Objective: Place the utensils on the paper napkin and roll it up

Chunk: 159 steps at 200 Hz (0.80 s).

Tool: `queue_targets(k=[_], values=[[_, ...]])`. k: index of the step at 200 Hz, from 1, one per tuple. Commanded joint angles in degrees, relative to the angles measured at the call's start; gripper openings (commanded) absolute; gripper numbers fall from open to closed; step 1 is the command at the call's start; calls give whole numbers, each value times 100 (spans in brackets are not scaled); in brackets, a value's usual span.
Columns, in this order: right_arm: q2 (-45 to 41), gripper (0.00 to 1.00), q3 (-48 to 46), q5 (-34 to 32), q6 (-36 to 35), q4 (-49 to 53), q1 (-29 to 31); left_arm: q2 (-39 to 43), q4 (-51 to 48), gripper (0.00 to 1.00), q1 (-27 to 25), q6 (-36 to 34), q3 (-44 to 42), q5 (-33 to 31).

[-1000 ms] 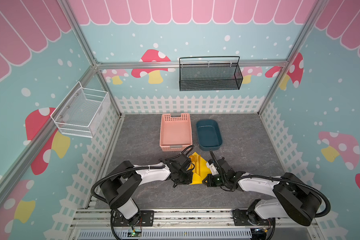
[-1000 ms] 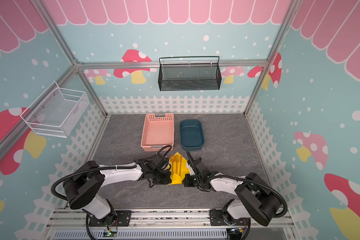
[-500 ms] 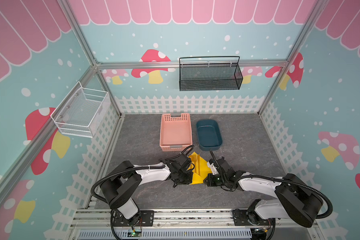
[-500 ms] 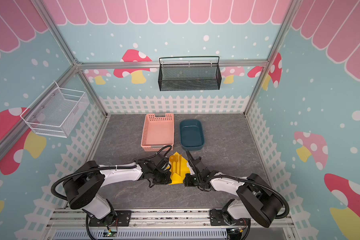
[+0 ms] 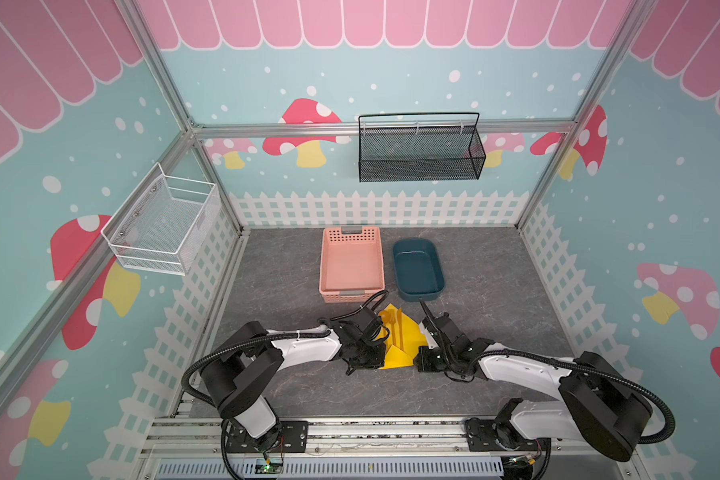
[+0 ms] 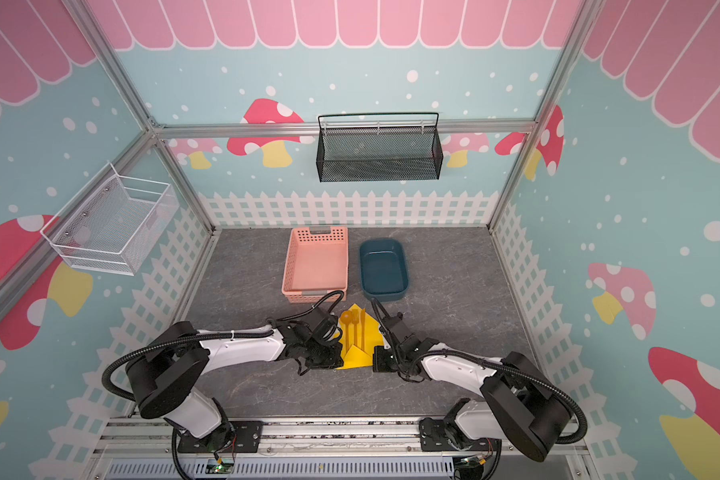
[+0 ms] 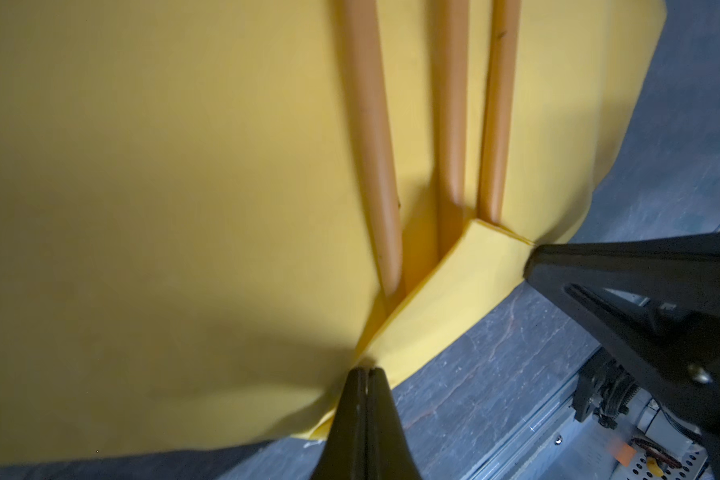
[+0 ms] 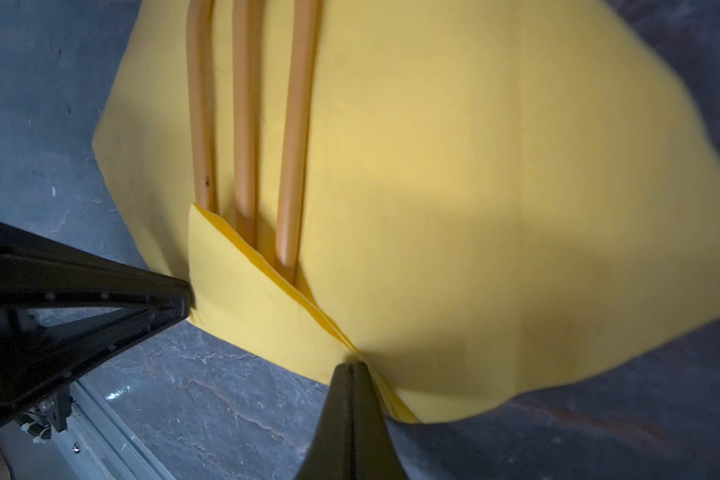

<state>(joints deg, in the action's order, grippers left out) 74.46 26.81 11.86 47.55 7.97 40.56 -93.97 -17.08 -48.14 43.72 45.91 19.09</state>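
Left gripper (image 7: 366, 374): jaws pressed together, clamped on the paper napkin (image 7: 163, 187) at one end of a folded-up flap (image 7: 454, 291). Right gripper (image 8: 352, 370): jaws together too, pinching the same napkin at the flap's other end. Each wrist view also shows the opposite gripper's tip touching the far end of the flap. So both grippers sit at the napkin's near edge with the flap between them. In both top views the left gripper (image 5: 381, 360) is just left of the yellow sheet and the right gripper (image 5: 417, 360) just right of it. Both are low over the table (image 5: 292, 291).

The flap is the napkin's near corner turned up over the handle ends of the utensils (image 7: 452, 124). Three orange-yellow handles lie side by side on the napkin, close and roughly parallel, running away from the grippers. Their ends reach or tuck under the flap edge. In a top view they are spoon (image 6: 345, 318), fork (image 6: 354, 321) and stick (image 6: 362, 328), left to right, heads toward the napkin's (image 6: 371, 334) far corner. The napkin lies diamond-wise on the table, its sides partly hidden by the arms.

Beyond that, the pink basket (image 5: 352, 235) and the dark blue tub (image 5: 416, 245) stand side by side. The napkin's far corner points at the gap between them, near both.
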Motion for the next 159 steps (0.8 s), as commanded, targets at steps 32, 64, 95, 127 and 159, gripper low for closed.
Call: queue_targets(k=[32, 64, 95, 127, 159], values=[[-106, 3, 8, -327, -158, 908, -20, -134, -208, 0, -20, 4, 50, -107], [-224, 3, 118, -210, -193, 865, -21, -126, -208, 0, -20, 4, 15, -134], [-411, 4, 213, -304, -185, 908, -22, -112, -211, 0, -16, 7, 14, -133], [-442, 4, 236, -399, -174, 936, -21, -114, -216, 0, -16, 4, 23, -135], [-243, 4, 289, -367, -275, 862, -20, -135, -210, 0, -20, 3, 27, -118]])
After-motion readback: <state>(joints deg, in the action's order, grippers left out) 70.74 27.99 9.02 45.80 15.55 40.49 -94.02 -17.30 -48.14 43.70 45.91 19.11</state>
